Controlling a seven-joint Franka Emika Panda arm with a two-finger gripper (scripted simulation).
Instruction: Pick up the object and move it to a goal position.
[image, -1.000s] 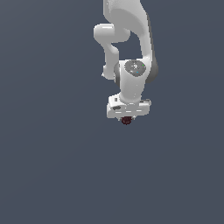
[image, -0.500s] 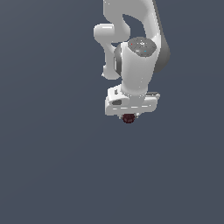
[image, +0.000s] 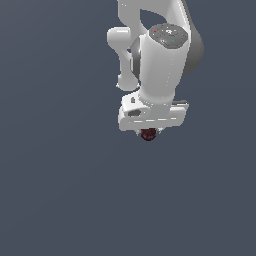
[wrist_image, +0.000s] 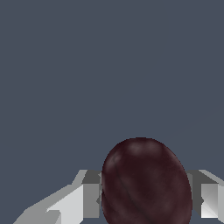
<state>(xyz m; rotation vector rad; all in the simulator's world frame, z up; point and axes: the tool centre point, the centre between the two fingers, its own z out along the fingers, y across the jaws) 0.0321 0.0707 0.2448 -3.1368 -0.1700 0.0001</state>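
The white parallel-jaw gripper (image: 148, 131) is clamping the small dark red rounded object (wrist_image: 146, 183), which is sitting directly between its fingers (wrist_image: 89, 200).

Plain dark grey-blue ground lies open on every side of the gripper (image: 148, 131), with no obstacle visible in either view; the only bulk nearby is the arm's own white links (image: 160, 65) above, toward the exterior view's top

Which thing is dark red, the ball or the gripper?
The ball is dark red. The gripper is white and much bigger, closed around it with a finger on each side.
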